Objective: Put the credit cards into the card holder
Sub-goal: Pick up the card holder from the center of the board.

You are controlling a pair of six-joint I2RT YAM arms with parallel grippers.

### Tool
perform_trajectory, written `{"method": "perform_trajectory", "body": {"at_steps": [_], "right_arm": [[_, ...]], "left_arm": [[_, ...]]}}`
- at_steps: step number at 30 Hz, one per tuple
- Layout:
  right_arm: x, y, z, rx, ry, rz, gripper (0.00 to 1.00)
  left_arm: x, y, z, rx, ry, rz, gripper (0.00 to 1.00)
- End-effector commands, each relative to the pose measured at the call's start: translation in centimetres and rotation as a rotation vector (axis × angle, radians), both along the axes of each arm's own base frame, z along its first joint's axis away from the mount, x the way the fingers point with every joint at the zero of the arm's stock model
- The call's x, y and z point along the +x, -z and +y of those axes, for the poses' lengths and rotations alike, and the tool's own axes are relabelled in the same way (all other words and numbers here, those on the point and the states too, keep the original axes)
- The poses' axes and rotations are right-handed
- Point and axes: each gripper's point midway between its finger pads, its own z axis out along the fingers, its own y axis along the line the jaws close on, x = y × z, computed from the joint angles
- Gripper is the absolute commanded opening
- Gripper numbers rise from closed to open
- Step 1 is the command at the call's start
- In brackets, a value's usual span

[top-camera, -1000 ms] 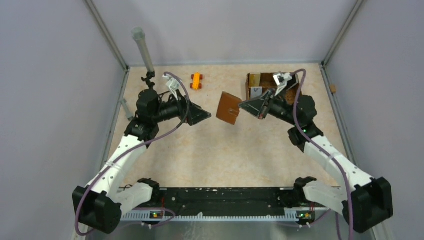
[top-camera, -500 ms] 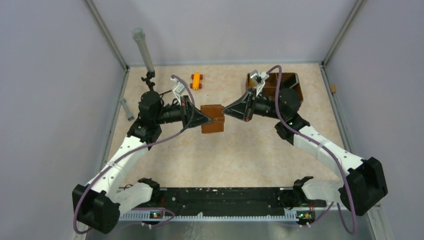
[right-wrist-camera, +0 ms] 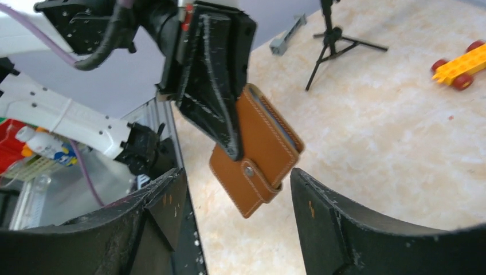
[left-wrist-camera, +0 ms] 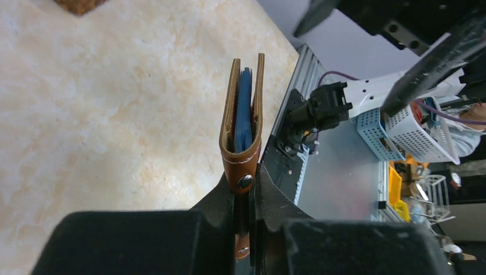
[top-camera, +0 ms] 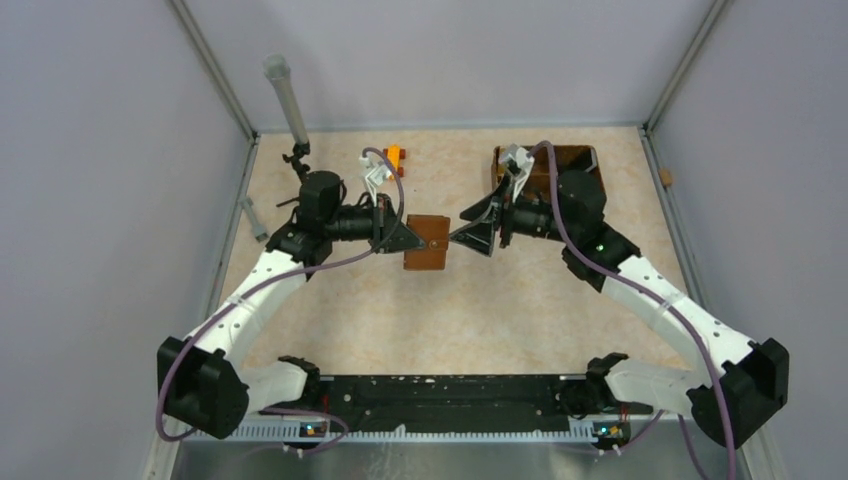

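Observation:
The card holder (top-camera: 428, 243), a closed brown leather wallet with a snap tab, hangs above the middle of the table. My left gripper (top-camera: 407, 238) is shut on its spine end. In the left wrist view the card holder (left-wrist-camera: 243, 114) stands edge-on, its blue inner pockets between the leather covers, and the left gripper (left-wrist-camera: 247, 179) pinches the spine end. My right gripper (top-camera: 466, 238) is open just right of the wallet. From the right wrist, the card holder (right-wrist-camera: 258, 152) hangs in front of the wide right gripper (right-wrist-camera: 235, 175), apart from its fingers. The credit cards are out of view.
A brown woven basket (top-camera: 585, 168) sits at the back right, partly under the right arm. An orange toy car (top-camera: 394, 156) and a small black tripod (top-camera: 297, 158) stand at the back. A grey tube (top-camera: 284, 95) leans in the back left corner.
The right gripper carried the card holder to the middle. The left gripper closed on its spine end, then the right gripper opened and let go.

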Motion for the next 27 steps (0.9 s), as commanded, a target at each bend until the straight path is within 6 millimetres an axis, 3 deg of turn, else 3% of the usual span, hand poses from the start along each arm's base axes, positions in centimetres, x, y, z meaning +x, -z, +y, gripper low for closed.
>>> {"method": "perform_trajectory", "body": {"at_steps": [1, 6, 11, 18, 22, 27], "right_arm": [[-2.1, 0.2, 1.0, -0.079, -0.113, -0.044, 0.64], [-3.6, 2.7, 2.7, -0.166, -0.251, 0.023, 0.59], [-3.3, 5.2, 3.2, -0.245, -0.277, 0.051, 0.58], [-3.2, 5.4, 2.8, -0.288, -0.297, -0.001, 0.59], [-4.6, 5.3, 3.3, -0.271, -0.404, 0.022, 0.59], [-5.7, 6.6, 3.7, -0.297, -0.468, 0.059, 0.59]], "left_arm": [[-0.8, 0.3, -0.4, 0.000, 0.066, 0.048, 0.00], [-1.7, 0.3, -0.7, -0.023, 0.132, 0.089, 0.00], [-3.5, -0.8, -0.9, -0.060, 0.227, 0.061, 0.00], [-6.3, -2.4, -0.7, -0.107, 0.345, -0.001, 0.00], [-7.1, -2.8, -0.7, -0.121, 0.382, -0.015, 0.00], [-8.0, -3.1, -0.8, -0.133, 0.421, -0.025, 0.00]]}}
